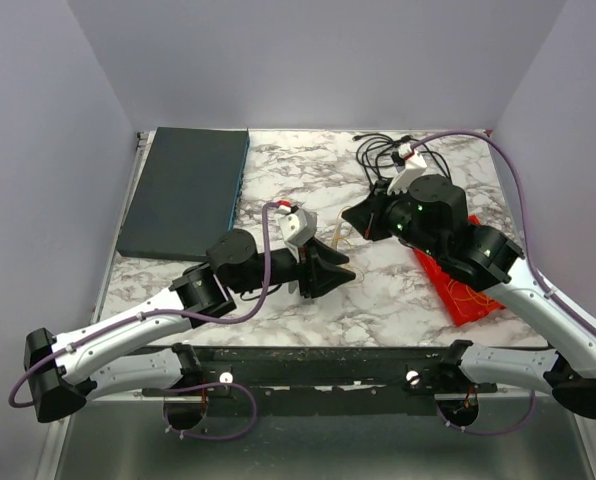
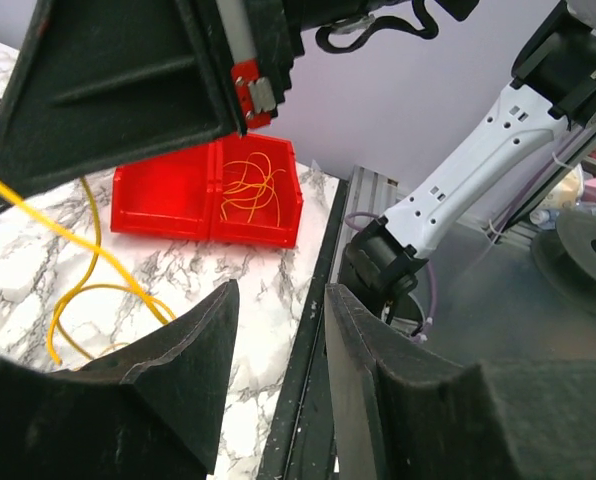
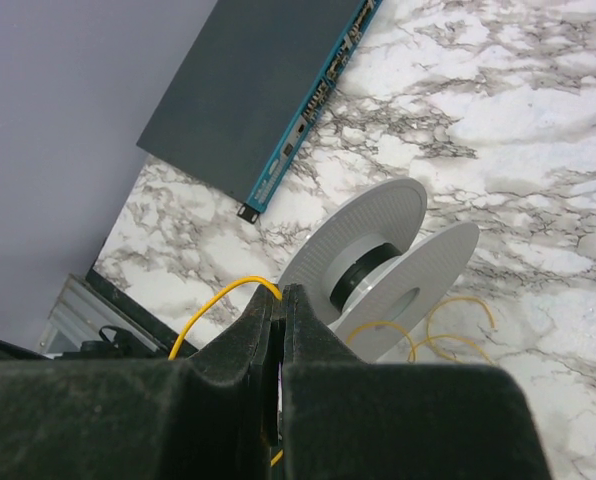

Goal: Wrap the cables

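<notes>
Closest to the lens in the left wrist view, my left hand (image 2: 278, 292) has its fingers apart with nothing between them; only the table (image 2: 178, 265) edge shows through the gap. Off to the left of those fingers, slack strands of yellow wire (image 3: 228, 287) lie curled on the marble.

Moving right, a pale spool (image 3: 378, 265) sits on the table just past the tip of my right hand (image 3: 281, 295). Both of its flanges show, so its axle seems to lie roughly level rather than upright. The right hand is pinched tight on the wire, which arcs out from between the closed fingers and drops toward the table.

Furthest right, under the right arm, a red bin (image 2: 163, 228) holds more loose loops.

As I read it, the held strand trails from the right hand down and leftward, and the spool lies beneath the left hand. The right hand already has the wire, while the free left hand is better placed for the slack.
</notes>
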Motion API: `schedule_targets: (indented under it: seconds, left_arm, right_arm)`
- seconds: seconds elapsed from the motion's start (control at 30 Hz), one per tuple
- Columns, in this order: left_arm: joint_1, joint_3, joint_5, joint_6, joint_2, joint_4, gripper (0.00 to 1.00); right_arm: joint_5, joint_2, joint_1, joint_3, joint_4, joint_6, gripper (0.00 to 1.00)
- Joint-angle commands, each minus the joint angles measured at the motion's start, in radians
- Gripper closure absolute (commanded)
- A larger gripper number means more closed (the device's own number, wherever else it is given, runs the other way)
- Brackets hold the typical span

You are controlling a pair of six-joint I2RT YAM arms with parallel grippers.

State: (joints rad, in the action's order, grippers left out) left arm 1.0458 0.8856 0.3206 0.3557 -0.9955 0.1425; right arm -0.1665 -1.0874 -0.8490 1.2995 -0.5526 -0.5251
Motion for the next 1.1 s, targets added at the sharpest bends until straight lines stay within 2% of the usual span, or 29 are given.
schedule_targets:
  seconds: [0.0, 0.13, 0.23, 0.4, 0.47, 0.67, 0.87, 0.93, 1.0, 1.03, 1.07]
  left_arm:
    - [-0.010, -0.050, -0.047, 0.009, 0.103, 0.052, 0.58]
    - [-0.011, -0.114, -0.101, 0.042, 0.200, 0.054, 0.58]
    - [-0.007, -0.159, -0.259, 0.054, 0.259, -0.018, 0.58]
    - [0.046, -0.190, -0.494, 0.063, 0.267, -0.119, 0.43]
    - [0.090, -0.205, -0.611, 0.072, 0.253, -0.109, 0.37]
    - [0.157, -0.239, -0.823, 0.091, 0.192, -0.027, 0.32]
    - [0.175, -0.247, -0.901, 0.091, 0.133, 0.078, 0.33]
    - [0.174, -0.233, -0.908, 0.080, 0.111, 0.106, 0.43]
    - [0.174, -0.205, -0.893, 0.059, 0.094, 0.098, 0.77]
    - [0.174, -0.182, -0.871, 0.047, 0.086, 0.072, 0.91]
    - [0.173, -0.149, -0.847, 0.029, 0.078, 0.024, 1.00]
  right_arm:
    - [0.018, -0.014, 0.001, 0.048, -0.021, -0.006, 0.99]
    - [0.024, -0.027, 0.001, 0.038, -0.014, -0.016, 0.99]
    - [0.021, -0.042, 0.001, 0.043, -0.013, -0.029, 0.99]
    - [0.015, -0.077, 0.001, 0.065, -0.017, -0.073, 0.99]
    - [0.031, -0.095, 0.001, 0.073, -0.013, -0.088, 0.99]
    - [0.042, -0.139, 0.001, 0.086, -0.003, -0.125, 0.99]
    - [0.039, -0.147, 0.001, 0.068, 0.010, -0.133, 0.99]
    - [0.012, -0.140, 0.000, 0.056, 0.004, -0.134, 0.99]
    - [-0.037, -0.123, 0.001, 0.040, -0.013, -0.130, 0.99]
    - [-0.066, -0.109, 0.001, 0.033, -0.024, -0.129, 0.99]
    - [-0.102, -0.092, 0.002, 0.026, -0.037, -0.121, 0.99]
